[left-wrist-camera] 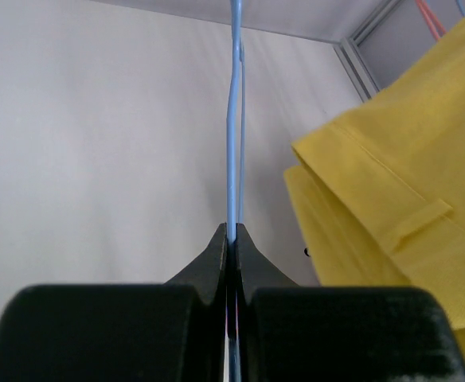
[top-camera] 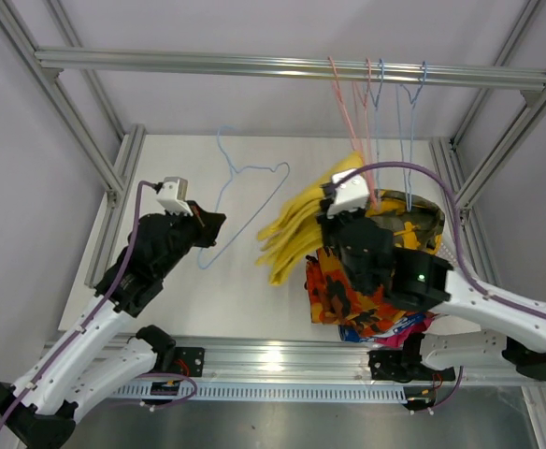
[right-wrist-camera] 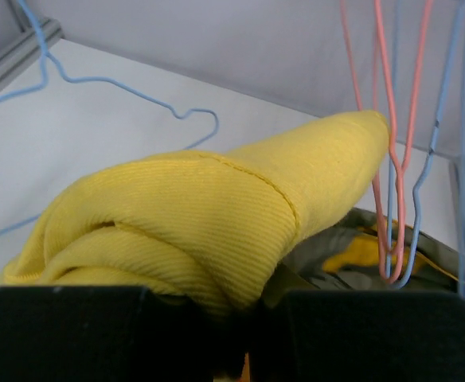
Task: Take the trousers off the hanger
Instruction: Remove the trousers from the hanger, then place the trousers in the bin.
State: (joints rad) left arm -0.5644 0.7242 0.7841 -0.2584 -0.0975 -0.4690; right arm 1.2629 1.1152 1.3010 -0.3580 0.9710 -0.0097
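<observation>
Fingers of left gripper pinch blue hanger; right gripper clamps yellow trousers. Best: hanger fixed, draw cloth away slowly, no snagging.

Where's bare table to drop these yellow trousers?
Bare table lies at the front centre, between the left gripper with its blue hanger and the orange-red trousers, and along the far left edge. Right side is crowded: camouflage trousers piled there.

Right of centre in the top view, the yellow trousers lie crumpled, legs fanned leftward. Camouflage trousers sit to their right, with orange-red patterned trousers below. Blue-and-white trousers and pink trousers peek out lowest. A bare blue hanger is left of the pile.
</observation>
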